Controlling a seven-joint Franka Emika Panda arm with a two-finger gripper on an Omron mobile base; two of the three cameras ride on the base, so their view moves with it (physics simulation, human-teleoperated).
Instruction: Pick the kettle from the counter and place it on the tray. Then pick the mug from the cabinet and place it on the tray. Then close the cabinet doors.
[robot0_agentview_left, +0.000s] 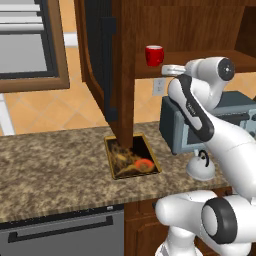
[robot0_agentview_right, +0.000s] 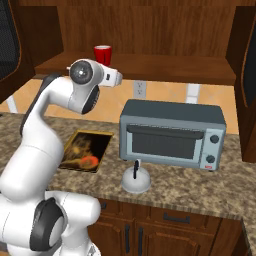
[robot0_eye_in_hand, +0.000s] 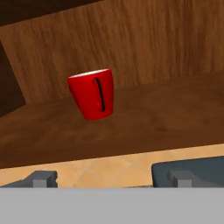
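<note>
The kettle (robot0_agentview_right: 136, 179) sits on the counter (robot0_agentview_left: 55, 170), off the tray (robot0_agentview_left: 131, 156). Fingers (robot0_eye_in_hand: 109, 179) wide and empty, the hand faces the mug (robot0_eye_in_hand: 92, 93); taking it first would likely break the task's order.

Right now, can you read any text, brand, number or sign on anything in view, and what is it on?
No readable text anywhere.
Toaster oven: a small red mark by the lower knob, too small to read.
Tray: a painted brown-orange picture, no lettering.
Mug: plain red with a dark vertical stripe, no writing.
Kettle: no marking visible.
</note>
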